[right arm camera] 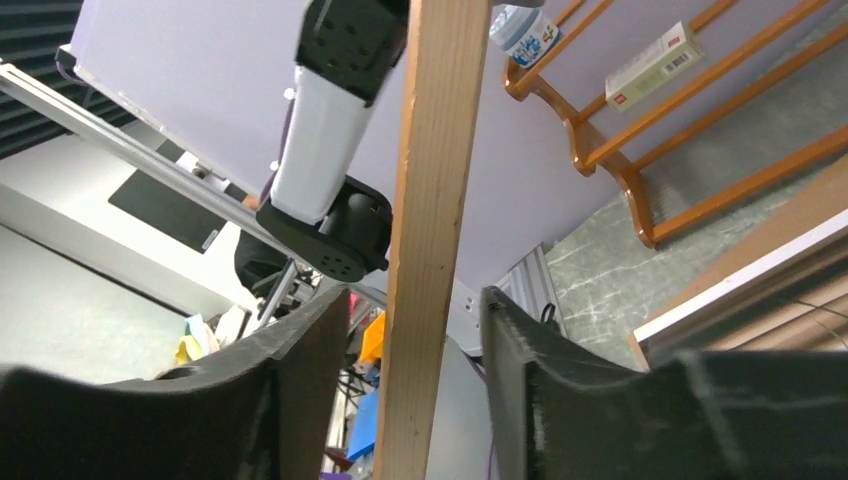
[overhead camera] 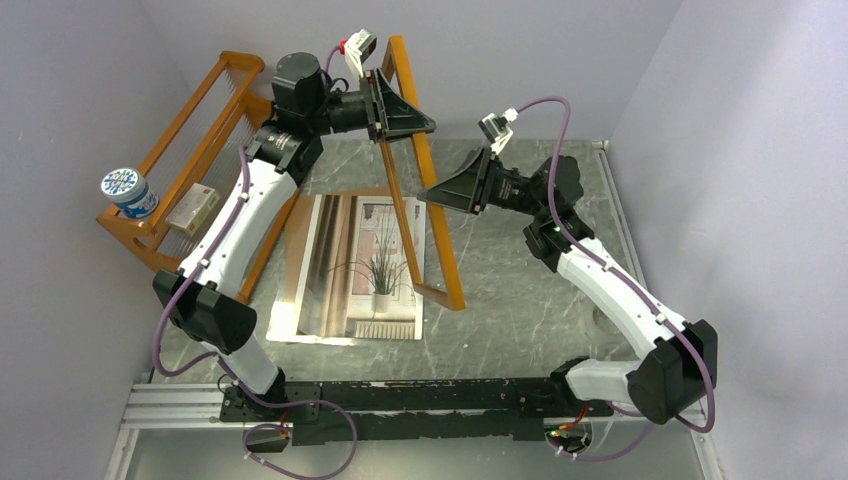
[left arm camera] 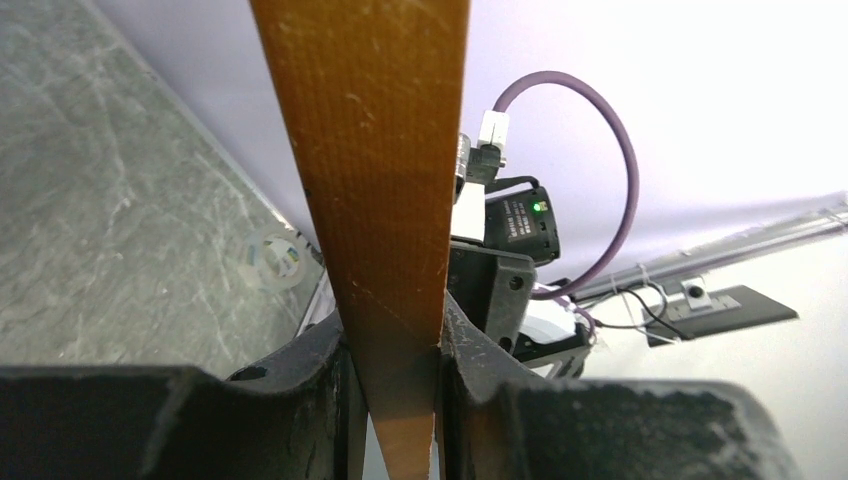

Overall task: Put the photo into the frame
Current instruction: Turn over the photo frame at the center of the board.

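1. The left gripper (overhead camera: 420, 122) is holding the frame (overhead camera: 441, 240) up off the table (overhead camera: 520, 290), gripping one long rail near its far end.
2. In the left wrist view, its fingers (left arm camera: 300, 375) are pressing against both sides of the orange-brown rail (left arm camera: 370, 150), with no gap showing, so the jaws are clamping firmly on the wood.
3. The frame is being held tilted on edge. Its near corner is hanging well above the table, and its far end is leaning up toward the back wall.
4. The photo is lying flat and face up on the table in front of the left arm, partly under the raised frame. The potted plant and curtains are showing clearly.
5. The right gripper (overhead camera: 428, 190) is reaching in from the right at about the middle of the frame.
6. In the right wrist view, its fingers (right arm camera: 300, 350) are straddling a pale wooden rail (right arm camera: 430, 150) with a gap on each side. The jaws are standing partly open and gripping nothing.
7. A wooden rack (overhead camera: 240, 62) is sitting at the left rear of the table, carrying a small round tub (overhead camera: 128, 192) and a flat box (overhead camera: 194, 209).
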`<control>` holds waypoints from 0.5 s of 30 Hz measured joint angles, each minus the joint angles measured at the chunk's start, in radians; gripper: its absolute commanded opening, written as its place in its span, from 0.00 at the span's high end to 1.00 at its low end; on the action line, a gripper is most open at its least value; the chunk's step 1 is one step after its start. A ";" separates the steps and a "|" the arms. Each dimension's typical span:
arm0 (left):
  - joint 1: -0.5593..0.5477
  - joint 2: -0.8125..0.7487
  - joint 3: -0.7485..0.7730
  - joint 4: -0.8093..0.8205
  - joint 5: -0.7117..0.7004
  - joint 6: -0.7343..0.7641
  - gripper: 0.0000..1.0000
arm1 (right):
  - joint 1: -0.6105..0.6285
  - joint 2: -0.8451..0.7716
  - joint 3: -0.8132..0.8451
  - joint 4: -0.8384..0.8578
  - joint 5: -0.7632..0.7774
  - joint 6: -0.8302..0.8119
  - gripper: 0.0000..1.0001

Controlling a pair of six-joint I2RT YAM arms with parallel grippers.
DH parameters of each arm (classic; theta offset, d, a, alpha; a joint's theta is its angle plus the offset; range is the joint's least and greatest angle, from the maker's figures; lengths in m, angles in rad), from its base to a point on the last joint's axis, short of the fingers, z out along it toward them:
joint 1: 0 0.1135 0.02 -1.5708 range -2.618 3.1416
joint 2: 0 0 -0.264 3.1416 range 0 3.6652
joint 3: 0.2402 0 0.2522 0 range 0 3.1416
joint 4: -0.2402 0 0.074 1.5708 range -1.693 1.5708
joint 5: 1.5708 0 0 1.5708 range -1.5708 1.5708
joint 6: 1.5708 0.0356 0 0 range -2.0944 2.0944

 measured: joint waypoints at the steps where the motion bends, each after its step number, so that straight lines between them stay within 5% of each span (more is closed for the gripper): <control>1: 0.006 0.000 -0.012 0.037 0.016 -0.020 0.97 | -0.002 -0.005 0.000 0.005 0.001 0.004 0.57; 6: 0.028 0.001 -0.050 0.157 0.076 -0.095 0.91 | -0.011 -0.014 0.000 -0.002 0.011 0.003 0.84; 10: 0.031 0.003 -0.053 0.178 0.082 -0.084 0.80 | -0.013 -0.014 0.001 -0.029 0.025 0.004 0.89; 12: 0.033 0.003 -0.053 0.171 0.079 -0.072 0.82 | -0.013 -0.014 0.001 -0.039 0.034 0.002 0.84; 15: 0.034 0.003 -0.053 0.163 0.074 -0.065 0.91 | -0.014 -0.014 0.001 -0.042 0.036 0.003 0.57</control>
